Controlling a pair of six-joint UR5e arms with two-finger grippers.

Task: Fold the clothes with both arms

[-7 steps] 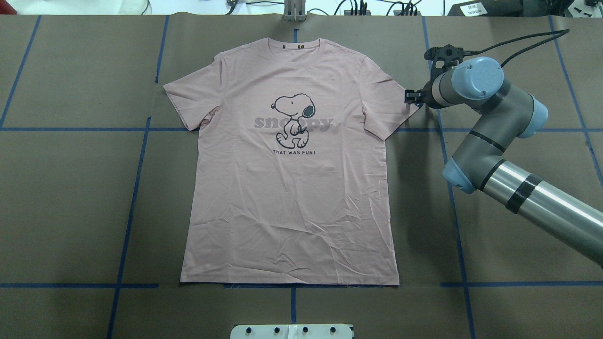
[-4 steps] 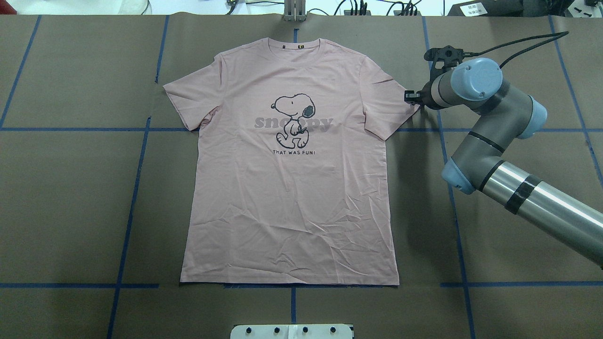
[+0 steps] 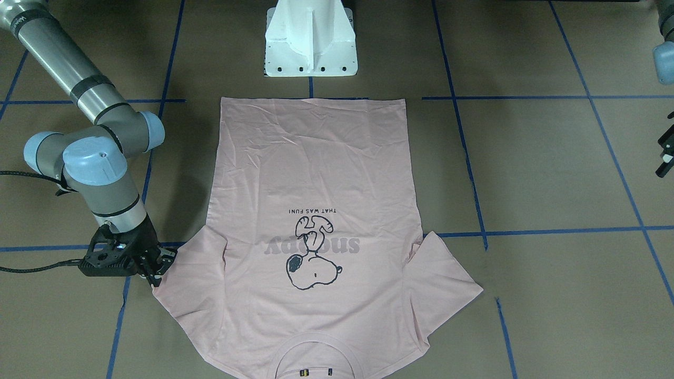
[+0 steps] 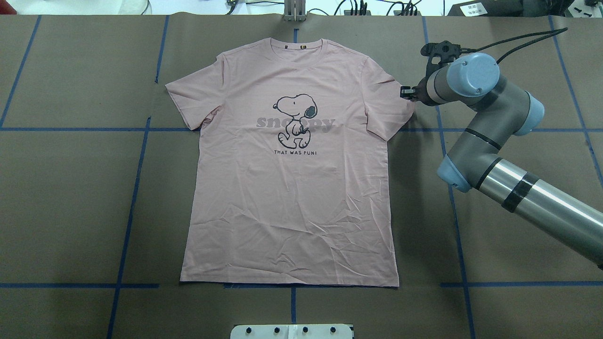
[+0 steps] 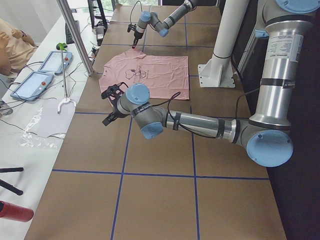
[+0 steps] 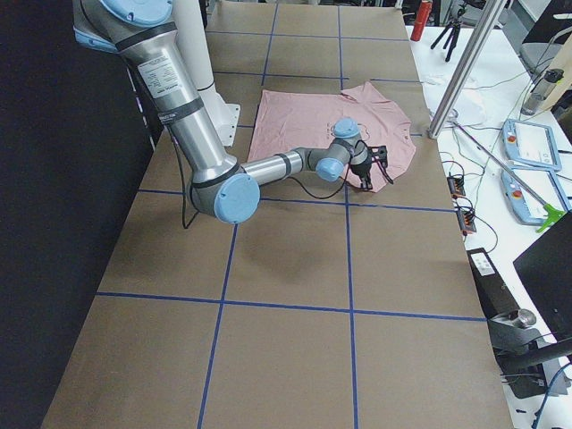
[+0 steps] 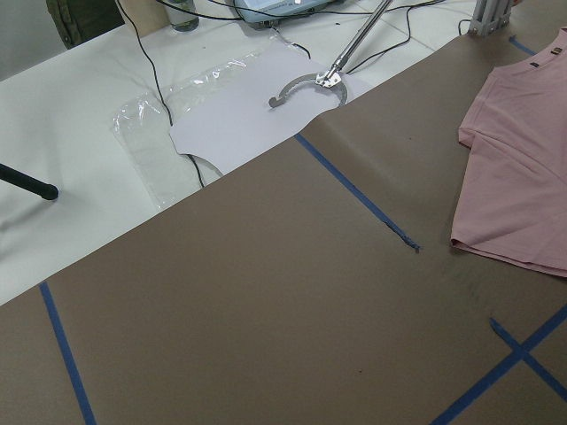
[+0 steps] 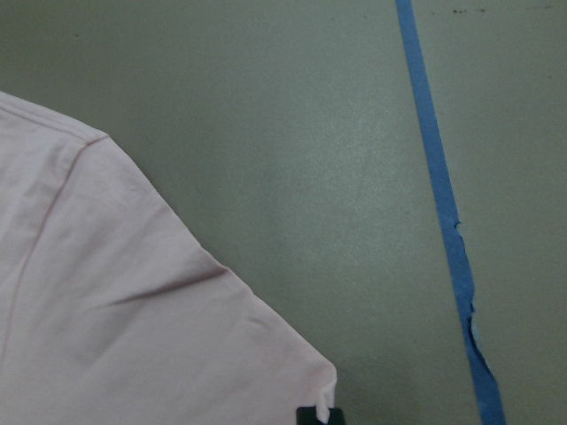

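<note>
At the T-shirt [image 4: 292, 197] sleeve corner my right gripper [image 4: 406, 92] pinches fabric; my left gripper [image 5: 108, 119] is open.

A brown paper table cover [image 4: 70, 212] was marked into large squares by blue tape lines [image 4: 70, 285]. A white metal pedestal base [image 3: 310, 39] stood on the cover at the middle of one long edge. Along the cover's opposite long edge ran a white bench [image 7: 89, 115]. It bore a clear plastic bag [image 7: 142, 146], a white paper sheet [image 7: 239, 124], a thin curved metal hook [image 7: 297, 87] and two blue-rimmed tablets [image 5: 55, 61]. A silver aluminium post [image 5: 75, 35] rose at that same edge of the cover.
</note>
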